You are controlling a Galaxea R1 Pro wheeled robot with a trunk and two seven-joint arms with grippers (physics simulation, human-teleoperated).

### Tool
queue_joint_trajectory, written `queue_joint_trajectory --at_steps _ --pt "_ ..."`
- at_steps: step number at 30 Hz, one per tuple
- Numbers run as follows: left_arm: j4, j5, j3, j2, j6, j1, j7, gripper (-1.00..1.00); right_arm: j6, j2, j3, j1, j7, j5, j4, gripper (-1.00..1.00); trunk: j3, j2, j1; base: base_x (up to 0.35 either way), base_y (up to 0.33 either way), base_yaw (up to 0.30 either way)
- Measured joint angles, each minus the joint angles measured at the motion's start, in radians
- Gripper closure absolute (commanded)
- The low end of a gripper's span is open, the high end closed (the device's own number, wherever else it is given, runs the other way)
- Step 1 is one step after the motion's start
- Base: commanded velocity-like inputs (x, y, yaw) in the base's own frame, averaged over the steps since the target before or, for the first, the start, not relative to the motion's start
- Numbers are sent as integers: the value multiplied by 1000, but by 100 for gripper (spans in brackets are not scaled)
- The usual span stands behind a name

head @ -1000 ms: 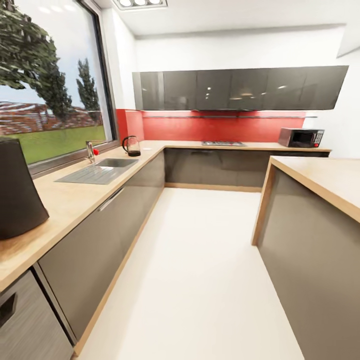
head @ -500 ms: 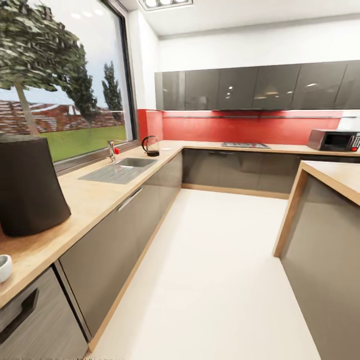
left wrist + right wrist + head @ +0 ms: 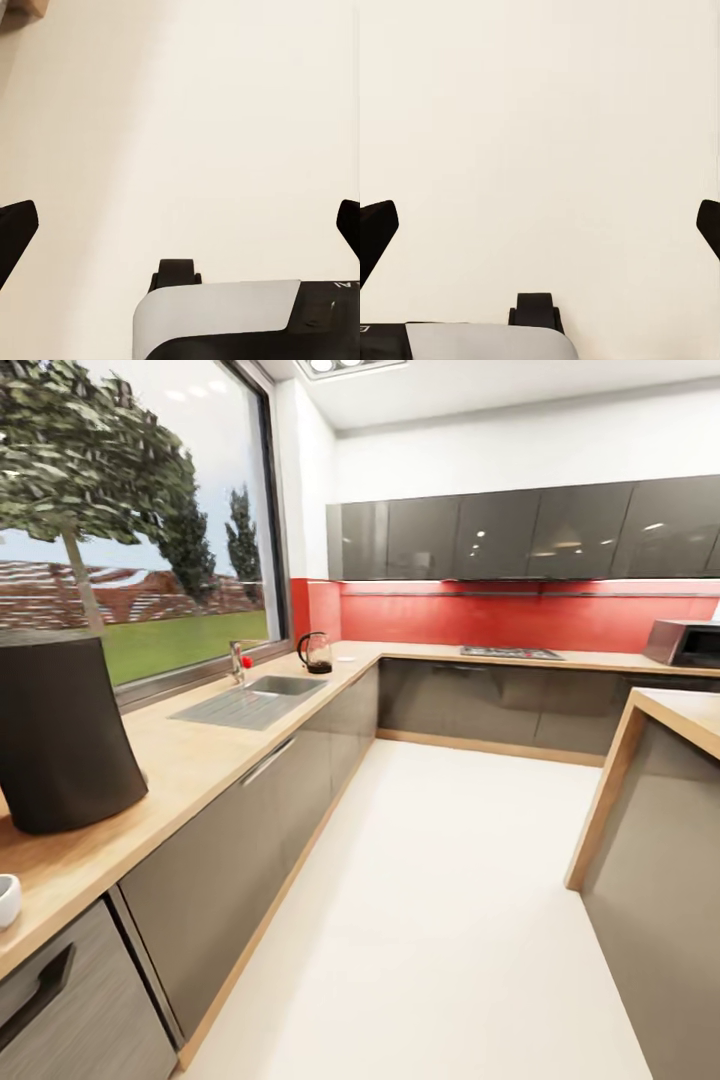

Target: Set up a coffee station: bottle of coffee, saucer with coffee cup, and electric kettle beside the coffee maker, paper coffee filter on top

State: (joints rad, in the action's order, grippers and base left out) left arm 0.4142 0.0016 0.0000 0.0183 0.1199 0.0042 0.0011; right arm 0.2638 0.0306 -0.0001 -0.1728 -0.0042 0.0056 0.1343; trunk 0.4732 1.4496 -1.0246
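Black and tapered, the coffee maker (image 3: 62,732) stands on the wooden worktop (image 3: 190,760) beside the window (image 3: 130,520), the electric kettle (image 3: 316,653) far along past the sink (image 3: 284,685), while both wrist views show released fingers (image 3: 16,236) (image 3: 376,231) over pale floor (image 3: 440,900).

Bright daylight through window (image 3: 150,530), ceiling lamp (image 3: 350,365) glare, soft blur, stretched edges
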Motion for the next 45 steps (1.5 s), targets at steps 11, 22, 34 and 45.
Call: queue_joint_trajectory --at_steps 11,22,34,45 --pt "0 0 0 1 0 0 0 -100 0 0 0 0 -1 0 0 -100 0 0 0 196 -143 68" --pt "0 1 1 0 1 0 -1 -100 0 0 0 0 -1 0 0 -100 0 0 0 14 -11 231" --pt "0 1 1 0 1 0 -1 -100 0 0 0 0 -1 0 0 -100 0 0 0 0 0 242" --pt "0 1 1 0 1 0 -1 -100 0 0 0 0 -1 0 0 -100 0 0 0 0 0 242"
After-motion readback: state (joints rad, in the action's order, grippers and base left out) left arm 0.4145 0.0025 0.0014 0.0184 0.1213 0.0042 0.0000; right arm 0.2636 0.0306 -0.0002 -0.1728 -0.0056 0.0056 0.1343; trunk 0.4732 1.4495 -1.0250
